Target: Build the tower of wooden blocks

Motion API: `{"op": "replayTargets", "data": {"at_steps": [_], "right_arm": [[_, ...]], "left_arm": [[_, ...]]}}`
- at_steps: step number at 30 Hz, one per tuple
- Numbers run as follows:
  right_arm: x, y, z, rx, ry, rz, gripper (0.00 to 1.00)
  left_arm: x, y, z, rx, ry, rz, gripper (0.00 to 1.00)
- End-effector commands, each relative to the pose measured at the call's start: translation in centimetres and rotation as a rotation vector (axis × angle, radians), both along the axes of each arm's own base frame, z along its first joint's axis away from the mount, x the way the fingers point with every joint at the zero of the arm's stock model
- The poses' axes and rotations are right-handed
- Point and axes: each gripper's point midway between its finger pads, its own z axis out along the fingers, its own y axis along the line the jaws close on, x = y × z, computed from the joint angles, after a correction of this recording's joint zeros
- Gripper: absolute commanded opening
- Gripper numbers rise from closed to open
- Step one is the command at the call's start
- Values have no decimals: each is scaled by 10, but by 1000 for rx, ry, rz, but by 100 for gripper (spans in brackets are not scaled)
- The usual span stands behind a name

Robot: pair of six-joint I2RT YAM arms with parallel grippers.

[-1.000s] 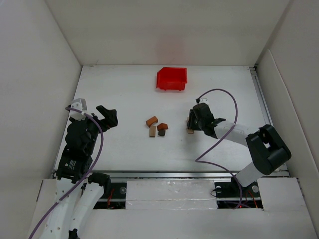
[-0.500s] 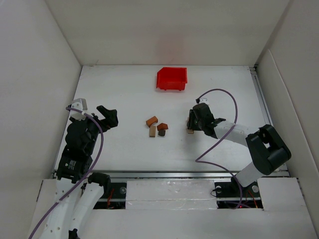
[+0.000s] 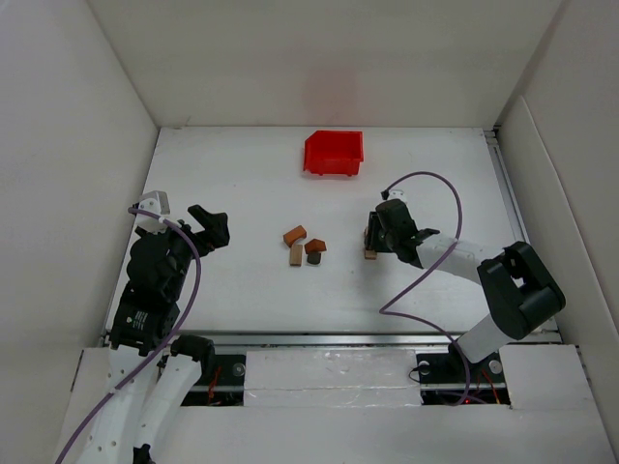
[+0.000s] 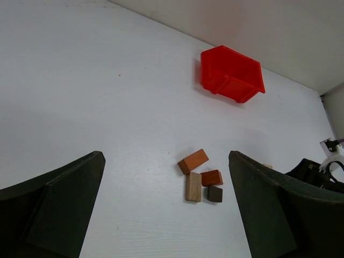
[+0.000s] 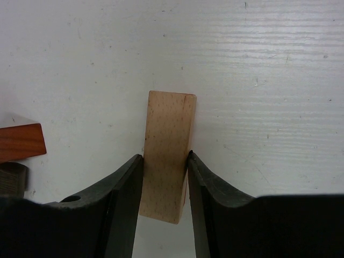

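Your right gripper [image 5: 164, 157] was clamped on a tan block [image 5: 171, 121] — both fingers pressed flat against its long sides near the middle, with the block sticking out at both ends. From the wrist view you could not tell whether the block sat on the table [image 5: 269, 80] or hung just clear of it. Seen from above, the gripper stood right of the table's middle, with the block showing at its near edge.

The other blocks lay in a loose cluster to the left of that gripper, near it but apart. You had an orange block [image 3: 294, 235] at the far left of the group, lying at a slant. A second tan block [image 3: 296, 255] lay just nearer than it, and a red-brown block [image 3: 315, 246] lay to the right. A dark block [image 3: 313, 258] was tucked against the red-brown one's near side. All four rested on the table, side by side. In the right wrist view, the red-brown and dark blocks showed at the left edge, off to the side of the left finger.

Your left gripper [image 3: 182, 215] hung with its jaws spread wide, holding nothing — well apart from the cluster, on the table's left side. Its camera looked across at the four blocks and at the red bin [image 4: 231, 74], which stood toward the far edge, beyond the cluster.
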Motion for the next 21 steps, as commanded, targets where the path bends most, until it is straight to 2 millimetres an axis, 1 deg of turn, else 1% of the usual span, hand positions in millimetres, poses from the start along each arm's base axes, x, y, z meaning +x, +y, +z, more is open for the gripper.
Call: {"op": "replayTargets", "data": {"at_steps": [1,14,17,19,21], "right_arm": [[11,3,8,4,-24,10,42],[10,4,6,8,-18,12,45],[11,5,8,9,-23,12,49],[11,4,8,8,-23,15,54],[11,4,13,12,-33,14,59]], "left_arm": [[4,-4,9,4,-41,-19,99],[5,-4,8,6,-40,-21,99],[5,-4,9,7,-40,-23,99],[5,-4,8,6,-38,-23,99],[5,-4,8,6,-38,-23,99]]}}
